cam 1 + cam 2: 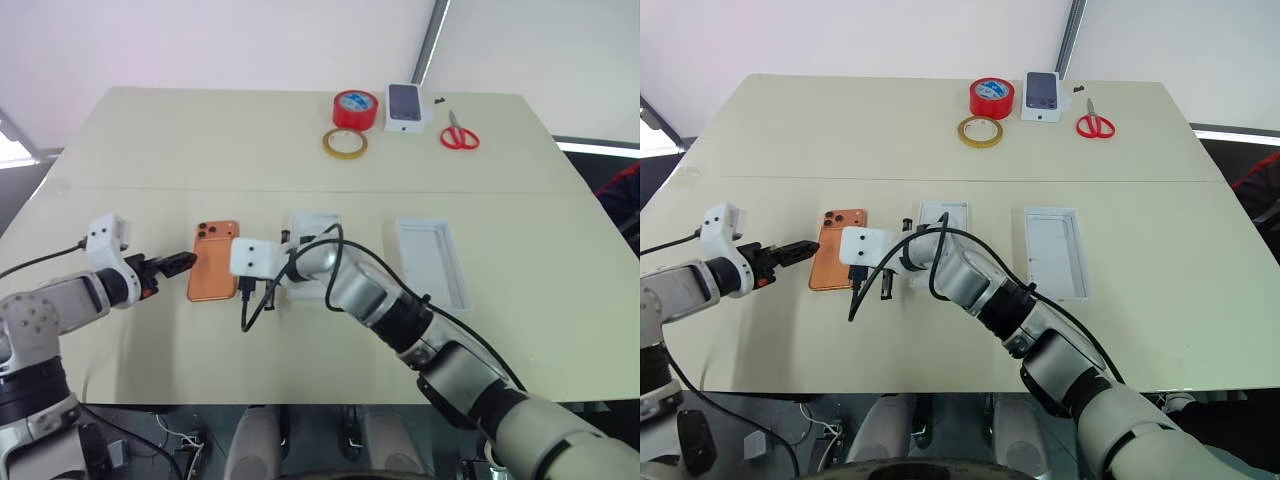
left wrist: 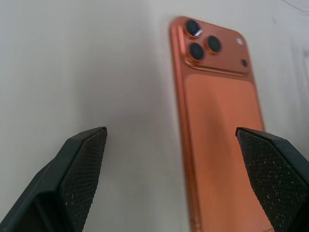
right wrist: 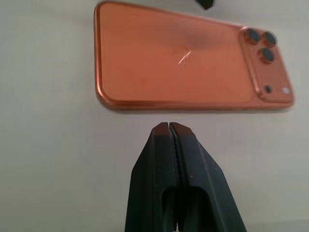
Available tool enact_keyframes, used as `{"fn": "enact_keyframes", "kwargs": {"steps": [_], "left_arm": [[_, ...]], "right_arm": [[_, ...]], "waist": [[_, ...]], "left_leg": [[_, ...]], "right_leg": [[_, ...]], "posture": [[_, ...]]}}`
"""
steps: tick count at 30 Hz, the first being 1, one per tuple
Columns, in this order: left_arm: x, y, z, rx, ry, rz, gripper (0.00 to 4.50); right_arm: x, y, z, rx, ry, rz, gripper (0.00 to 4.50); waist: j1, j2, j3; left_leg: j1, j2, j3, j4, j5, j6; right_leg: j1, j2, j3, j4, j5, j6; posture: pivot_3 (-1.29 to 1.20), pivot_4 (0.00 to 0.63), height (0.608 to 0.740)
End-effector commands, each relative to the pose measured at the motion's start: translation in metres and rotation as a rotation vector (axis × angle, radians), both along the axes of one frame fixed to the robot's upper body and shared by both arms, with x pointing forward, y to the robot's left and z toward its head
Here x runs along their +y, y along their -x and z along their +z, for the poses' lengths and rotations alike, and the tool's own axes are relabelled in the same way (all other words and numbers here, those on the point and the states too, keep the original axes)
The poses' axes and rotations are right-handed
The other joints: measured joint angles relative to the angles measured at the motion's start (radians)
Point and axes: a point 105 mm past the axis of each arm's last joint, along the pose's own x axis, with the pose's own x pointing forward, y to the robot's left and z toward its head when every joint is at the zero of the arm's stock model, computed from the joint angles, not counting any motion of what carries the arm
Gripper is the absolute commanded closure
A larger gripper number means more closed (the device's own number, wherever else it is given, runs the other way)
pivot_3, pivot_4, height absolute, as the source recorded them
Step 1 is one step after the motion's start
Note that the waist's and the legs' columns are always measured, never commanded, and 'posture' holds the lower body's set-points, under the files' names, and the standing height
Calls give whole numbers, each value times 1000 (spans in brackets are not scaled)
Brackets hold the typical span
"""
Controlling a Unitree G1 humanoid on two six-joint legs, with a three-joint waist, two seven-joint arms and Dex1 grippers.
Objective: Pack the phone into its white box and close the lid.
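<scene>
The orange phone lies flat on the table, back up, its camera lenses at the far end. My left gripper hovers just off the phone's left long edge and is open, its fingers straddling that edge with nothing between them. My right gripper is shut and empty, its tip close to the phone's right long edge. The white box, a long shallow tray, sits open to the right. A second white tray-like piece lies partly under my right arm.
At the back of the table are a red tape roll, a yellowish tape ring, a small white box with a phone picture and red scissors. The table's front edge is close below my arms.
</scene>
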Motion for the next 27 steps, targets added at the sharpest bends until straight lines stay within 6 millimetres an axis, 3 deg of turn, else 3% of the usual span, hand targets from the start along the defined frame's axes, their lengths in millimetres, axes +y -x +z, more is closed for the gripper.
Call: {"fn": "enact_keyframes", "kwargs": {"steps": [1,9,15,27], "left_arm": [[-28,2,0,19,84,-118,0],[-58,7,-10,77,142,-207,0],[-73,2,-2,40,270,-231,0],[-38,-6,3,26,278,-70,0]], "right_arm": [[13,-1,8,-50,0,23,4474],[11,-8,5,-67,1,11,4474],[5,-9,4,-77,4,9,4474],[1,-8,3,-79,4,7,4474]], "waist": [[-2,0,0],[-3,0,0],[2,0,-1],[-7,0,-1]], "left_leg": [[0,0,0,0,0,0],[0,0,-1,-1,-2,-4],[0,-2,-2,-1,-2,-4],[0,-2,-2,-3,-1,-4]], "right_leg": [[0,0,0,0,0,0],[0,-2,1,0,0,-1],[0,-4,1,0,0,-1],[-1,-4,1,0,0,-1]], "posture": [[0,150,740],[0,150,740],[0,150,740],[0,150,740]]}}
